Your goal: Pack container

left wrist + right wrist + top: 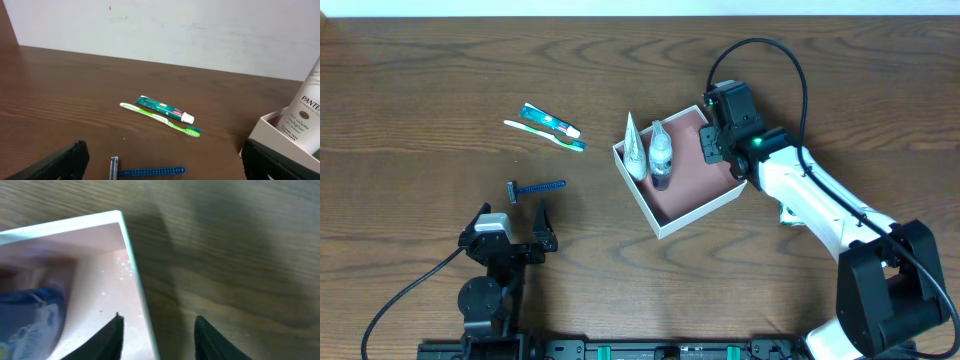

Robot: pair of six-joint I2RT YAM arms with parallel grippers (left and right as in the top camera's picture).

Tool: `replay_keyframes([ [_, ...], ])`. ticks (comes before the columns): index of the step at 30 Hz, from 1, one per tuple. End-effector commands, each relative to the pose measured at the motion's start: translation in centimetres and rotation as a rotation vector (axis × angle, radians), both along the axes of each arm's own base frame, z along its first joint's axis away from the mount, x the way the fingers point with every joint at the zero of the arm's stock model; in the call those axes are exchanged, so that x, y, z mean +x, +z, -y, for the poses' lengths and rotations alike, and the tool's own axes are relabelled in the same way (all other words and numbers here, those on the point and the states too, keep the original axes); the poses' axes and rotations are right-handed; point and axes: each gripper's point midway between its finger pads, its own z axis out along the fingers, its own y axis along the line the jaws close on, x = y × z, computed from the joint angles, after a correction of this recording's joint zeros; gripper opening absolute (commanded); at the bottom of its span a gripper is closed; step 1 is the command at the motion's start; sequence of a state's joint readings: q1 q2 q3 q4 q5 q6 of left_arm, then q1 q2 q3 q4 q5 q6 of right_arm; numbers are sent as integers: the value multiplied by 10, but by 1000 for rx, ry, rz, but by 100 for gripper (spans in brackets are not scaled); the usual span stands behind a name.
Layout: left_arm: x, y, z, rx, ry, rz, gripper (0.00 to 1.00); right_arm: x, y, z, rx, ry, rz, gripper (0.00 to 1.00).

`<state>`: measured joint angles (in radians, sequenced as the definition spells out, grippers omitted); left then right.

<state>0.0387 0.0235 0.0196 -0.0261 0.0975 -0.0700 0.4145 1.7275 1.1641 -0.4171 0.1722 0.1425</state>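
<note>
container (695, 180): mid-table, slightly right, tube (634, 150) and bottle (662, 155) inside
right gripper (710, 146): closing, jaws straddling its far-right wall
left gripper (515, 212): released, near-left, by razor (535, 188)
tip: probably clamp wall squarely, no tilting

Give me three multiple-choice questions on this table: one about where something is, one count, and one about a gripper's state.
1. Where is the blue razor?
A. In the container
B. On the table, near the left gripper
C. On the floor

2. How many toiletries are in the container?
A. None
B. Four
C. Two

3. The left gripper's fingers are:
A. apart and empty
B. shut on the razor
C. shut on the container's wall

Answers:
1 B, the razor lies on bare wood.
2 C, a white tube and a small bottle lie inside.
3 A, the overhead view shows a gap with nothing in it.
</note>
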Motion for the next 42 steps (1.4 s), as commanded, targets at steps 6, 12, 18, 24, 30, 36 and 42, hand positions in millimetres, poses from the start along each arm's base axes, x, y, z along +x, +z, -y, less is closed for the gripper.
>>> replay_keyframes([
  [6,-1,-17,1,10,-8,-52,98,0,-2,1,0,26,-18,33],
  [12,-1,-17,1,10,-8,-52,98,-5,-8,3,-17,33,-49,19],
  [18,-1,-17,1,10,-8,-52,98,-12,-20,3,-25,51,-84,11],
  [24,-1,-17,1,10,-8,-52,98,-14,-21,4,-26,48,-93,1],
  [30,-1,-17,1,10,-8,-52,98,-21,-26,7,-3,-15,-132,1],
  [36,-1,-17,1,10,-8,-52,98,-35,-32,13,38,-136,-200,1],
  [42,-1,-17,1,10,-8,-52,98,-47,-37,18,91,-286,-254,1],
])
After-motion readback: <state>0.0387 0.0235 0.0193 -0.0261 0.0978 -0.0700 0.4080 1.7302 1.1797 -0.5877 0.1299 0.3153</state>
